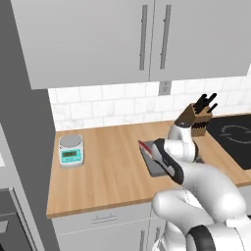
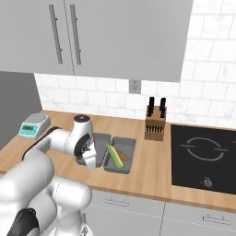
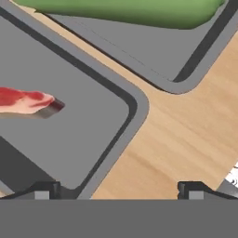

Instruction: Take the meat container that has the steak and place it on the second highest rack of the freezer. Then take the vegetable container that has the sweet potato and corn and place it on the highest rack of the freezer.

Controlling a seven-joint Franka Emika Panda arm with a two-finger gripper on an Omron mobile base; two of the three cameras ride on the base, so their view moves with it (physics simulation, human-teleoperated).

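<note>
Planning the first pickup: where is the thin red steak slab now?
The thin red steak slab lies in the grey meat tray on the wooden counter, beside the vegetable tray.

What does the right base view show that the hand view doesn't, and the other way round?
Right base view: the knife block, the cooktop, the scale, the whole corn in the vegetable container. Hand view: the steak's end in the meat container, and the open gripper with one tip over that container's wall. Both: two grey containers, wooden counter.

No readable text — anywhere.
</note>
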